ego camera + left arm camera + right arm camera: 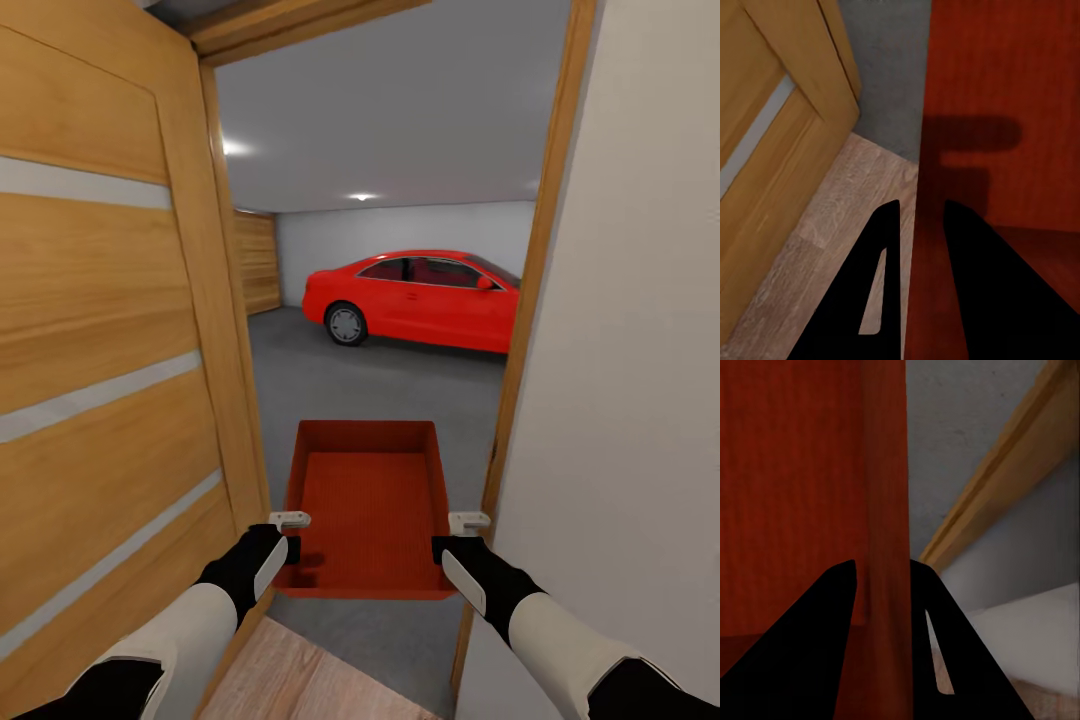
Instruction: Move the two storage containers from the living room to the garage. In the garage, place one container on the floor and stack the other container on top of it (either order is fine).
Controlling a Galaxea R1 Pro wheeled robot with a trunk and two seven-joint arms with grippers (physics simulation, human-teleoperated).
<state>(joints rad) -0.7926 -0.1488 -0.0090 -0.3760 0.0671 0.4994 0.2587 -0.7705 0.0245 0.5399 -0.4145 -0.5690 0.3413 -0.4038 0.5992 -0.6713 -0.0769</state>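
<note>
My left gripper (288, 535) is pinched shut on the left wall of the storage container (368, 505), one finger inside, one outside, and in its wrist view the fingers (975, 285) straddle that thin red wall. The bin hangs level between both arms, right in the doorway, over the line where wood planks (300, 675) meet the garage floor (380, 385). It reads to me as light, rigid plastic, probably a bit slick, so I trust the two side walls as the only sensible grips. My right gripper (455, 540) is clamped on the right wall the same way. The open door (110, 380) crowds my left and the door frame (525, 300) nearly brushes the bin on my right; beyond, plenty of bare concrete before the red car (420, 300)
</note>
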